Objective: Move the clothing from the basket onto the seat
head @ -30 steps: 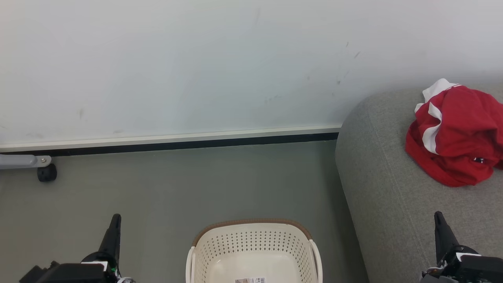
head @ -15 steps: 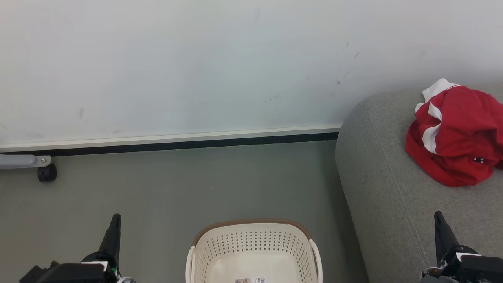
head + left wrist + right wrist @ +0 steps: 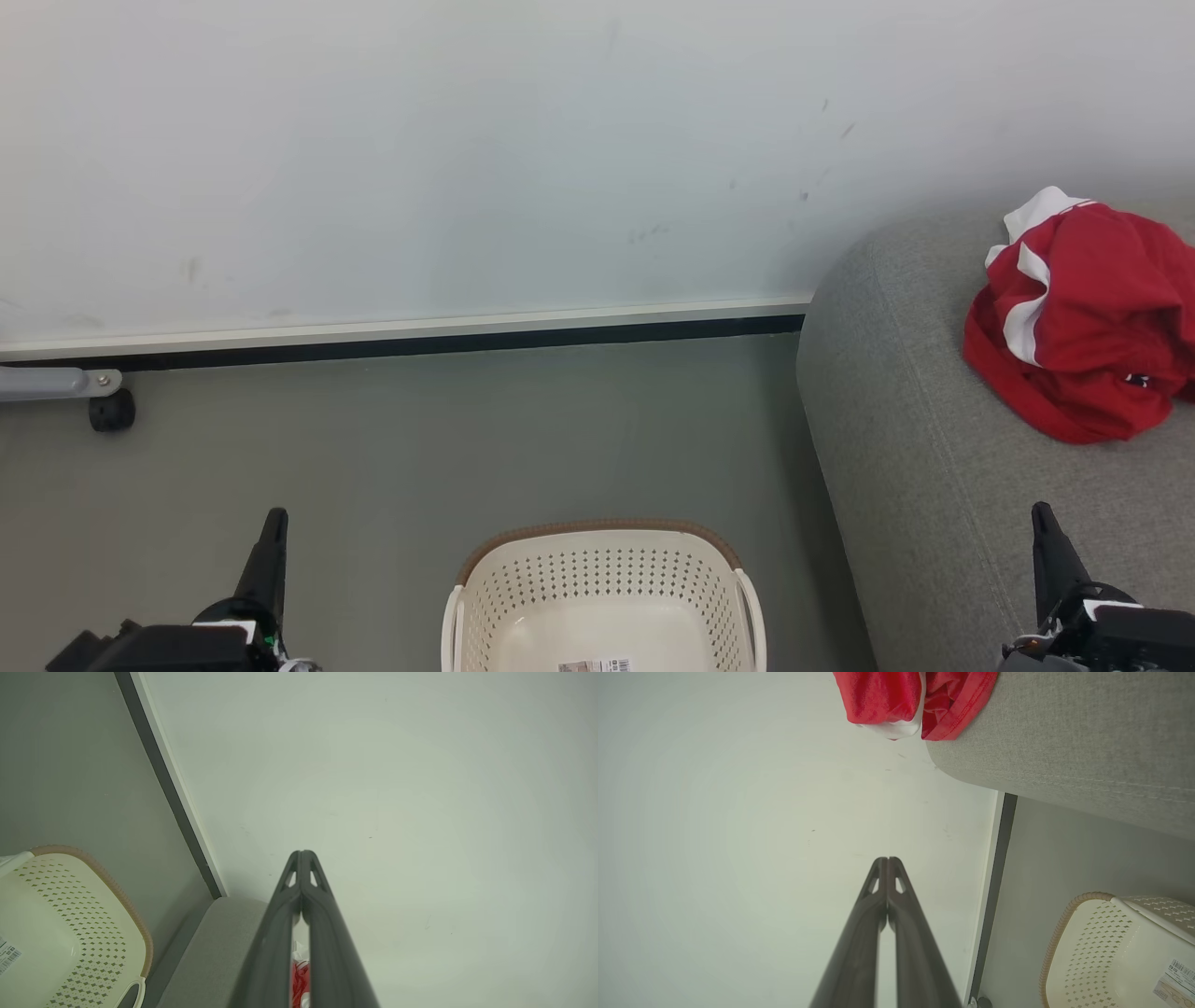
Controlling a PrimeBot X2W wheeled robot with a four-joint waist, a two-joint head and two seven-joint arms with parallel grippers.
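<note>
The red clothing [image 3: 1083,317] with white trim lies bunched on the grey seat [image 3: 934,448] at the right; the right wrist view has the clothing [image 3: 915,700] at its top edge on the seat [image 3: 1064,742]. The cream basket [image 3: 602,569] stands on the floor at bottom centre, with nothing in it but a printed label on its floor. My left gripper [image 3: 274,516] is at the lower left, shut and holding nothing, its fingertips [image 3: 302,855] pressed together. Over the seat's front, at the lower right, my right gripper [image 3: 1040,511] is shut too, tips [image 3: 887,860] touching.
A white wall with a dark baseboard [image 3: 420,341] runs behind the grey floor. A grey leg with a black caster wheel [image 3: 111,411] stands at the far left by the wall.
</note>
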